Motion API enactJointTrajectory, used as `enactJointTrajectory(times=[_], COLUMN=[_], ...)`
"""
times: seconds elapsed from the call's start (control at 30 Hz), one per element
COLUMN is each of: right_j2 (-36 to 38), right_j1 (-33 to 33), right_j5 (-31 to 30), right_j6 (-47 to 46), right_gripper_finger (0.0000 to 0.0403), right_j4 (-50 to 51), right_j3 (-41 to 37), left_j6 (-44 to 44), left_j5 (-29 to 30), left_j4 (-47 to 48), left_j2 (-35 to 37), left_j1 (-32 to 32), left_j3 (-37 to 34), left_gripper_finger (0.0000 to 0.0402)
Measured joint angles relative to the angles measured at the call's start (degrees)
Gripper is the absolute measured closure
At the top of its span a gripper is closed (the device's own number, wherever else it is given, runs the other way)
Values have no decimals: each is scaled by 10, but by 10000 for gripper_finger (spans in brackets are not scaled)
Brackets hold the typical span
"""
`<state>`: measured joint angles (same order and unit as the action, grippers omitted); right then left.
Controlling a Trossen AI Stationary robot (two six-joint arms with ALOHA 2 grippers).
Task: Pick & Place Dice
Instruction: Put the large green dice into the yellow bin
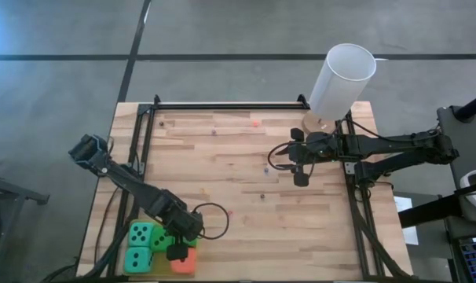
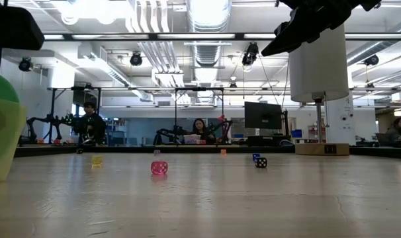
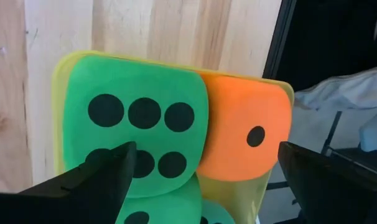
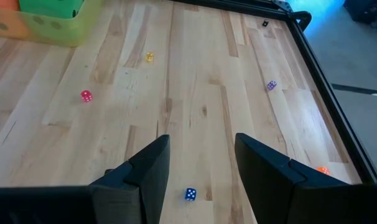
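The dice sit packed in a yellow-green tray (image 1: 150,269) at the table's near left corner: two teal dice (image 1: 140,233) (image 1: 137,258), two green dice (image 1: 161,238) and an orange-red die (image 1: 184,262). My left gripper (image 1: 177,252) hovers open over them. In the left wrist view the gripper (image 3: 207,149) spans the orange-red die (image 3: 244,134) and part of the six-pip green die (image 3: 139,112); I see no contact. My right gripper (image 1: 301,179) is open above the bare table's middle right, near the white cylinder (image 1: 342,79).
Tiny coloured dice lie scattered on the wood: pink (image 4: 86,95), yellow (image 4: 149,56), blue (image 4: 190,194), purple (image 4: 271,85). A black frame rail (image 1: 230,105) runs along the far edge and sides. The cylinder stands on a wooden base (image 2: 322,149). People sit in the room behind.
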<state>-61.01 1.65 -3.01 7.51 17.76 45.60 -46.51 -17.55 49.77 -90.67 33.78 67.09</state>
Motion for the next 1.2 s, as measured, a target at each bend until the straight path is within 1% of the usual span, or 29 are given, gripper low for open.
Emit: enactJointTrajectory(times=[0.13,0.4,0.9,1.03,1.2], right_j2=[0,0,0,0,0], right_j1=[0,0,0,0,0], right_j5=[0,0,0,0,0], right_j6=[0,0,0,0,0], right_gripper_finger=[223,223,223,223,223], right_j4=[0,0,0,0,0], right_j3=[0,0,0,0,0], left_j6=[-1,-4,-15,-18,-22], left_j5=[7,-1,-1,-1,20], left_j4=[-3,-46,-55,-53,-44], left_j2=[0,1,1,15,41], left_j1=[0,0,-2,-10,-23], left_j3=[-1,-36,-47,-49,-52], left_gripper_finger=[2,3,4,4,2])
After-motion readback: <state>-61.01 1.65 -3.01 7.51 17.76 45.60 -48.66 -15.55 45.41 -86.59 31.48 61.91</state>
